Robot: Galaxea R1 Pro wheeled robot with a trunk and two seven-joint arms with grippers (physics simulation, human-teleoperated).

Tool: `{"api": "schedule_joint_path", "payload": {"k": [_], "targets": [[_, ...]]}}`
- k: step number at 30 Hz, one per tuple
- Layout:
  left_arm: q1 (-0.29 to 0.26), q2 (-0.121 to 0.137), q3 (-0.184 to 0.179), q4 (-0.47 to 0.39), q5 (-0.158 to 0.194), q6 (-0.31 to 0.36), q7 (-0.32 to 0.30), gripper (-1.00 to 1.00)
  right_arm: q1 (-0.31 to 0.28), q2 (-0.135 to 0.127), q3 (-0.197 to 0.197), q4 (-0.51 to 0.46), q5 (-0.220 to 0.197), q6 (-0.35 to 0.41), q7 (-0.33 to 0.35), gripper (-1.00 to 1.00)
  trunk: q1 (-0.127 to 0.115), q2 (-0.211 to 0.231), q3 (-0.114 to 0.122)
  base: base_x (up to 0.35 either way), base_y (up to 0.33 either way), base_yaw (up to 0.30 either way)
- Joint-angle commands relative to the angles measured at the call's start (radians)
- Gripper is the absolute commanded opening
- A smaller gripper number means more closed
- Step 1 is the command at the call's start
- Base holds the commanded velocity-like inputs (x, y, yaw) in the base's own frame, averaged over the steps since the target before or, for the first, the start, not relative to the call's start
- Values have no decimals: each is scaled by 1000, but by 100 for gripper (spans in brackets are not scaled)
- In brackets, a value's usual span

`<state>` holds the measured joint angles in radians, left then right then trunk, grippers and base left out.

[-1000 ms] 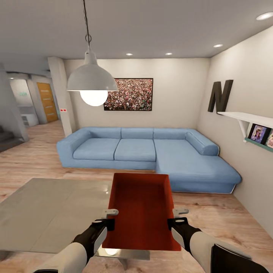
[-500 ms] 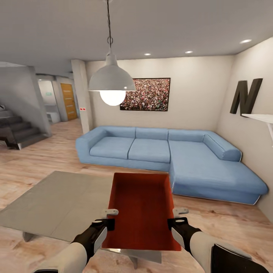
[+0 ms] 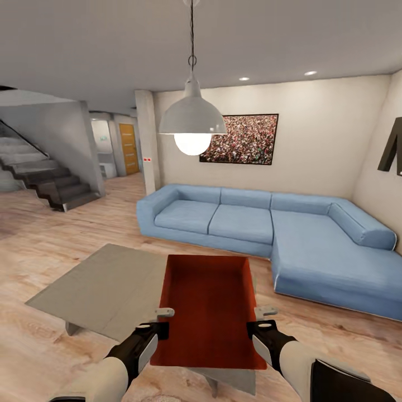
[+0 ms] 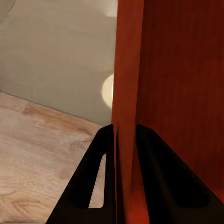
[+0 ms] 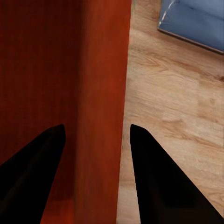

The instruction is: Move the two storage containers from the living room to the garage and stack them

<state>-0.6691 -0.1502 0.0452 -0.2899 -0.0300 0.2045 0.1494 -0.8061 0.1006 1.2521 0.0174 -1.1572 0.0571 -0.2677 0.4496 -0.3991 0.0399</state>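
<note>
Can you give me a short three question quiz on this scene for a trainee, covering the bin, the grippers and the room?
1. True or false: the orange-red container is held between the left gripper and the right gripper, one on each long wall.
2. In the head view, what lies directly under the container?
A. the blue sofa
B. the grey low table
C. the staircase
3. Fill the blank: in the left wrist view, the container wall runs between the two black ____.

Key
1. True
2. B
3. fingers
</note>
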Motion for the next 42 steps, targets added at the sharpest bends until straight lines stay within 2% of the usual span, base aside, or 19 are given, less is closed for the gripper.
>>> {"api": "schedule_joint_path", "payload": {"k": [1,42], "targets": [[1,0,10,2,-16,7,20,-100,-1,1,-19,-2,4,-14,4,-100,0,-1,0,0,0,276],[0,0,10,2,-16,7,19,-100,-1,-1,-19,-2,3,-14,4,-100,0,-1,0,0,0,276]]}}
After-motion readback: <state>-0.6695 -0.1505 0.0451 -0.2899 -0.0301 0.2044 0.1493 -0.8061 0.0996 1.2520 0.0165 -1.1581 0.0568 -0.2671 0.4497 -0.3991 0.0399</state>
